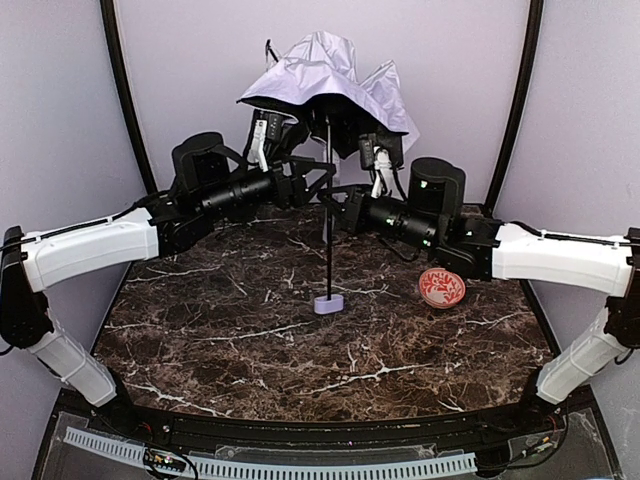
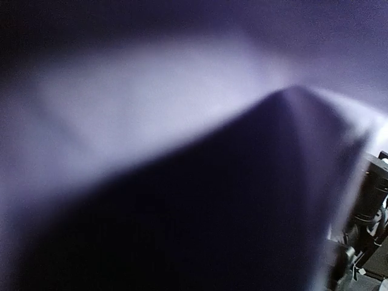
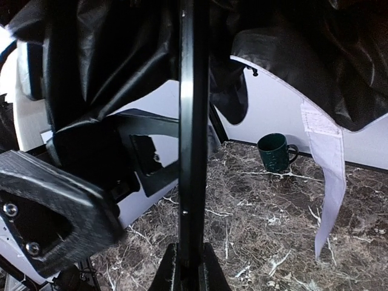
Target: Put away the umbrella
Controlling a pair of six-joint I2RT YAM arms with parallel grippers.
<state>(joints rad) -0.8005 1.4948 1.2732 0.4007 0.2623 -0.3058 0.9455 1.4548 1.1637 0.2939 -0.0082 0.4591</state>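
Robot lab booth, lavender walls (image 1: pixel 60 120), marble tabletop (image 1: pixel 230 345)

Umbrella (image 1: pixel 329 150), upright near the middle of the bench (image 1: pixel 200 340). The small lavender handle (image 1: pixel 328 305) hangs above the bench, and the thin black shaft (image 1: pixel 329 215) rises straight from it. The canopy (image 1: pixel 320 75) is half collapsed and crumpled, pale lavender outside with a glossy black lining (image 3: pixel 121 54) beneath. Seen from my right wrist, a pale closure strap (image 3: pixel 327 182) hangs loose from the canopy's edge.

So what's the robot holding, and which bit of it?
The right tool is shut on the umbrella, around its thin black shaft, partway up. The left tool grips nothing.
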